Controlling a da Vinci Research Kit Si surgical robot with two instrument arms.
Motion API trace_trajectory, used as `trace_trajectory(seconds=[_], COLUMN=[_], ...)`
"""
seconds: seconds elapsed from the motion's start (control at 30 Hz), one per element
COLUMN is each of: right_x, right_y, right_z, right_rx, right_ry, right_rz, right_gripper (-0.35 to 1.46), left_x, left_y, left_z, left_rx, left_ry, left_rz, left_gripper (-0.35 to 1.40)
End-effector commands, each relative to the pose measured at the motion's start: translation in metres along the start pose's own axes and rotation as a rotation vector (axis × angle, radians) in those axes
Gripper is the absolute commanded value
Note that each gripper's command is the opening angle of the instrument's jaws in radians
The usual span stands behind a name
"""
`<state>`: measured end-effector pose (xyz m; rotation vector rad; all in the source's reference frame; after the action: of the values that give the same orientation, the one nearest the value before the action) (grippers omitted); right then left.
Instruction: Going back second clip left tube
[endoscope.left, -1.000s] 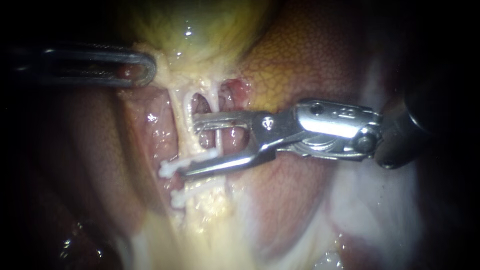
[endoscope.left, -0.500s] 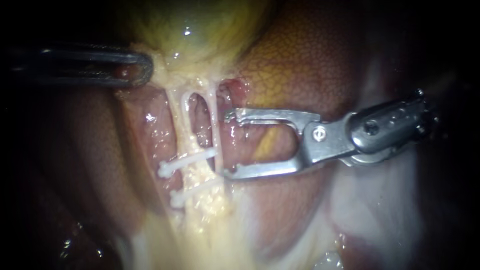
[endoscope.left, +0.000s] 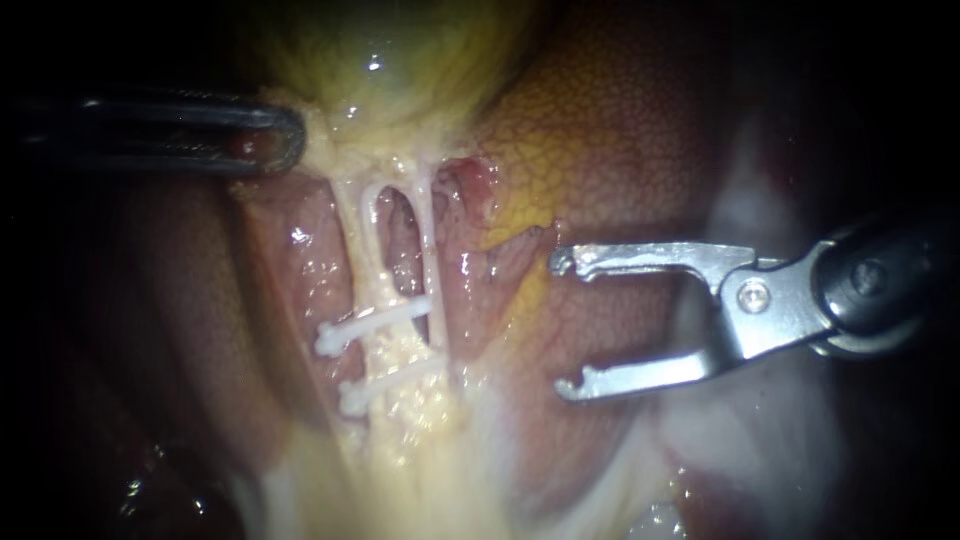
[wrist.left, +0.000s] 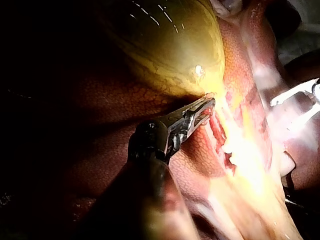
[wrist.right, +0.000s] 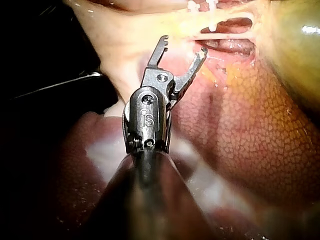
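Two pale tubes run down from the gallbladder (endoscope.left: 400, 60): the left tube (endoscope.left: 352, 240) and the right tube (endoscope.left: 431, 250). Two white clips cross the left tube, an upper clip (endoscope.left: 375, 324) and a lower clip (endoscope.left: 385, 388). My right instrument (endoscope.left: 562, 325) stands well to the right of the tubes over the liver (endoscope.left: 620, 130), jaws wide open and empty; it is also seen in the right wrist view (wrist.right: 183, 46). My left instrument (endoscope.left: 275, 140) is shut on the gallbladder's lower edge, as the left wrist view (wrist.left: 205, 107) also shows.
Yellow fatty tissue (endoscope.left: 420, 450) spreads below the clips. Whitish tissue (endoscope.left: 740, 420) lies under the right instrument's shaft. In the left wrist view the gallbladder (wrist.left: 170, 45) bulges ahead of the jaws, and my right instrument's open jaws (wrist.left: 297, 105) show beyond the tubes.
My right instrument has drawn back to the right, off the tubes, with its jaws open and empty. Both clips stay on the left tube. The left instrument has held still.
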<state>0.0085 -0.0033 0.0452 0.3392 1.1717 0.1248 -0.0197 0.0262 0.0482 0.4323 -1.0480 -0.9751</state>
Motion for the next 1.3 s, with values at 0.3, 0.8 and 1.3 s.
trace_trajectory(seconds=[0.3,0.8,1.3], right_x=[0.0000,0.0001,0.0000], right_y=[0.0003,0.0006,0.0005], right_z=[0.0000,-0.0003,-0.0005], right_rx=[-0.016,-0.030,-0.028], right_ry=[-0.035,-0.119,-0.119], right_rz=[0.002,0.018,0.011], right_gripper=[0.46,0.48,0.48], left_x=[0.0002,0.0008,0.0033], left_y=[0.0000,0.0001,0.0011], left_z=[0.0002,0.0012,0.0061], left_rx=[-0.001,-0.006,-0.001], left_ry=[-0.001,-0.004,0.025], left_rz=[0.001,0.004,0.020], left_gripper=[-0.35,-0.35,-0.35])
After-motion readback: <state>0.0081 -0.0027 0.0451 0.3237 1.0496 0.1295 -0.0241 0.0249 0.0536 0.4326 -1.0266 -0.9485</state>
